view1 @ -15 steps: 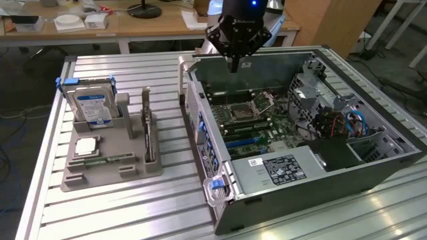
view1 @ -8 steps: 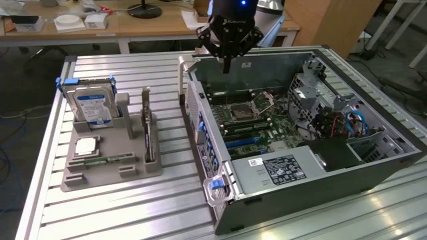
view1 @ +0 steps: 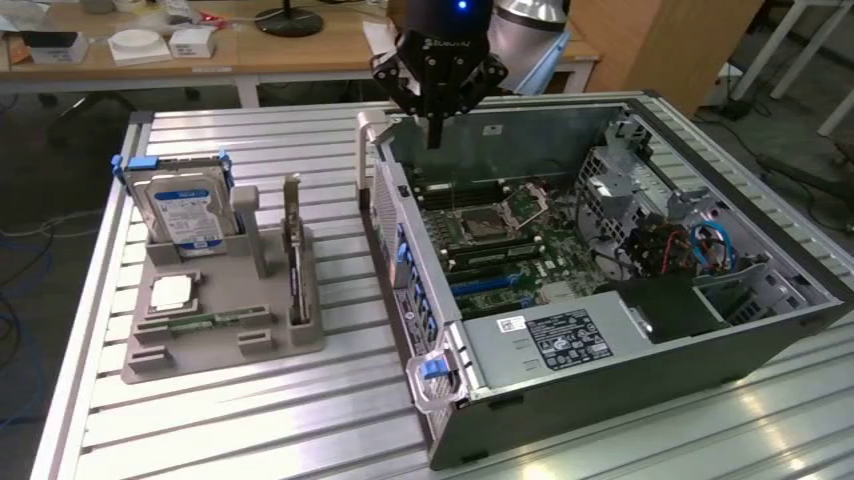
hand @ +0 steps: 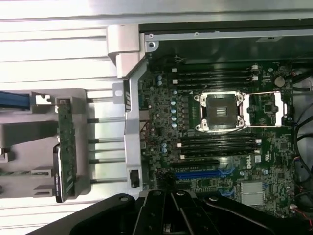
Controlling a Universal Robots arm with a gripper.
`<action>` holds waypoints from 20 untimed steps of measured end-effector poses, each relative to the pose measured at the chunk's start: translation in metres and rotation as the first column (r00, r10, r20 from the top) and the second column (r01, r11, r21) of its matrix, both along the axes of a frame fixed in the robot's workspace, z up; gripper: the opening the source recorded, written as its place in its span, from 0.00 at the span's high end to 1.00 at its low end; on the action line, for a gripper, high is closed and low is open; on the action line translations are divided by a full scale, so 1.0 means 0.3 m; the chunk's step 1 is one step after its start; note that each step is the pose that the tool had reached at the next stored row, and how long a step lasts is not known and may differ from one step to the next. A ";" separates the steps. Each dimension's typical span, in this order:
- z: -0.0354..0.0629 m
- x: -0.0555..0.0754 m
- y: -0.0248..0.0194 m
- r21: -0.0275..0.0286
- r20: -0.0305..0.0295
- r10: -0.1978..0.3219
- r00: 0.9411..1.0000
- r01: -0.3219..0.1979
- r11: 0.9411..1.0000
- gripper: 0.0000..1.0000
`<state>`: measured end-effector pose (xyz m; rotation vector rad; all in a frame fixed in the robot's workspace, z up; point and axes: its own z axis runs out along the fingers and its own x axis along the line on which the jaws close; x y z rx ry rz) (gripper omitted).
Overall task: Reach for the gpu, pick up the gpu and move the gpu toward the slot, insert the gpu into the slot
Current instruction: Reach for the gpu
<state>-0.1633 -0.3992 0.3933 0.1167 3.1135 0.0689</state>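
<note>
The gpu [view1: 294,252] stands on edge in a grey holder [view1: 220,345] on the exterior view's left; from the wrist it is a thin green strip [hand: 66,147]. My gripper [view1: 434,138] hangs above the far corner of the open computer case, well apart from the gpu, its fingers together and holding nothing. In the wrist view the gripper [hand: 166,198] sits over the green motherboard [hand: 161,107]. The slot [hand: 203,174] is a long blue connector strip near black ones, seen in the exterior view [view1: 483,287] below the memory rows.
The holder also carries a silver hard drive [view1: 187,210] with a blue label, a processor chip [view1: 174,292] and a memory stick [view1: 214,322]. The case wall [view1: 400,250] stands between holder and motherboard. The square processor socket [hand: 220,111] and a power supply [view1: 567,340] are inside.
</note>
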 end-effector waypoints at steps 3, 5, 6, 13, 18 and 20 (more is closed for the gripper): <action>0.000 -0.029 0.000 0.000 0.000 0.000 1.000 0.000 1.000 0.90; 0.000 -0.046 0.000 0.000 0.000 0.000 1.000 0.000 1.000 0.90; 0.000 -0.054 -0.001 0.000 0.000 0.000 1.000 0.000 1.000 0.90; 0.000 -0.116 -0.001 0.000 0.000 0.000 1.000 0.000 1.000 0.90; 0.000 -0.163 -0.002 0.000 0.000 0.000 1.000 0.000 1.000 0.90; 0.000 -0.184 -0.002 0.000 0.000 0.000 1.000 0.000 1.000 0.90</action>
